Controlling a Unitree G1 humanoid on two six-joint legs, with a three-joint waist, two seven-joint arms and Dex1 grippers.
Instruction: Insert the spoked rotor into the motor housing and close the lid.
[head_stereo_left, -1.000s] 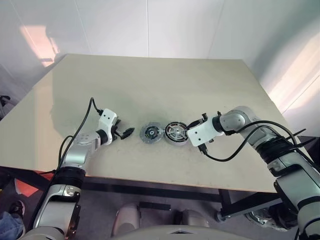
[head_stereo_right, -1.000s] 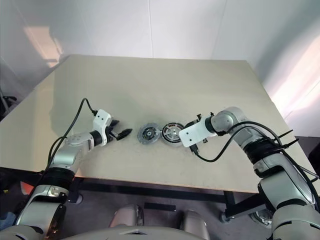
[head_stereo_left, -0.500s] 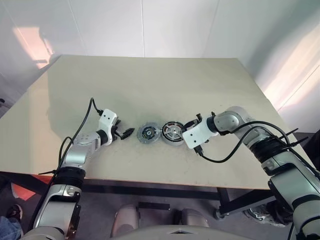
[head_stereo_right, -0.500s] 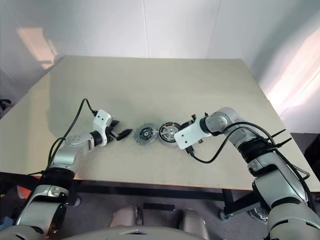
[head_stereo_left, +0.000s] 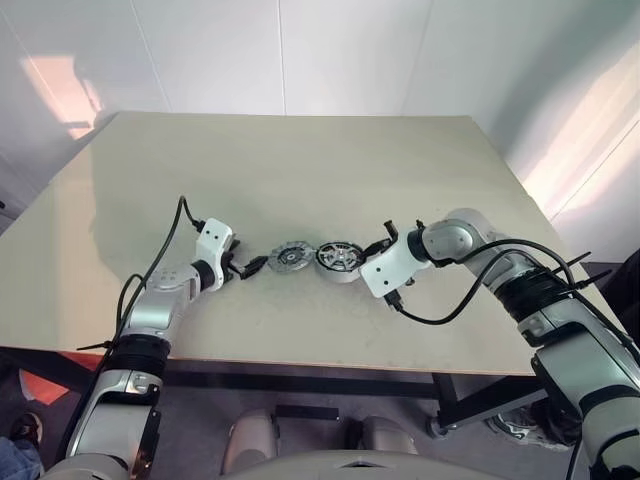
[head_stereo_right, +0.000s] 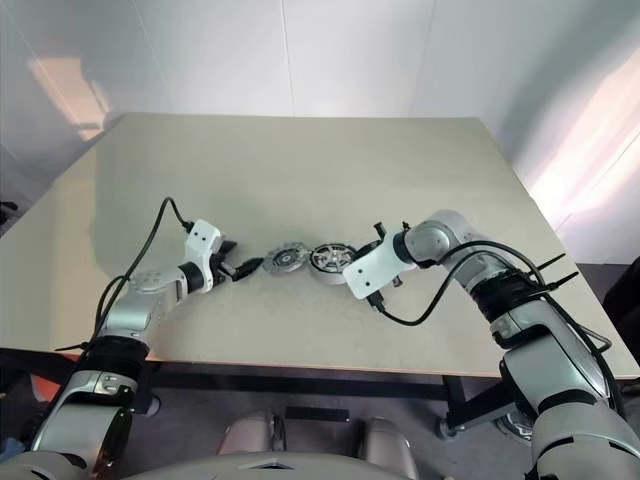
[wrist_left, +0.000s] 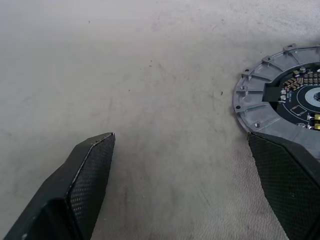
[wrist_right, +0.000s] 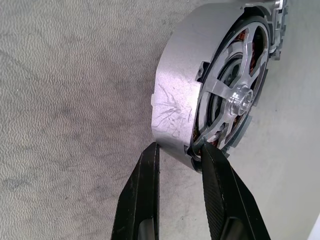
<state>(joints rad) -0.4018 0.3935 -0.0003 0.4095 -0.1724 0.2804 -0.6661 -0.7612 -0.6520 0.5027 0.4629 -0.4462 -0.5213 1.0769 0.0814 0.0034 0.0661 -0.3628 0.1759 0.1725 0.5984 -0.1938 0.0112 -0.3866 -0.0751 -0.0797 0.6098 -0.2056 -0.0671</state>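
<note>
On the table, the motor housing (wrist_right: 175, 100) has a smooth silver wall. The spoked rotor (wrist_right: 240, 95) sits inside it, and copper windings show through the gaps between its spokes. My right gripper (wrist_right: 180, 147) is shut on the housing's wall, one finger outside and the other at the rim by the rotor. The lid (head_stereo_left: 288, 257), a grey flanged disc with a dark centre, lies close beside the housing on its left. My left gripper (wrist_left: 180, 137) rests low over the table, open and holding nothing. One of its fingertips (wrist_left: 280, 165) is right by the lid's edge (wrist_left: 260, 105).
The beige table (head_stereo_left: 300, 160) stretches far beyond the parts to a white wall. Its front edge (head_stereo_left: 300, 352) runs just below both arms. Black cables loop from each wrist, the right one (head_stereo_left: 450, 310) hanging toward the front edge.
My right gripper's fingers have closed onto the housing's wall. The whole view has swung a little. The lid now lies nearer my left gripper's fingertips.
</note>
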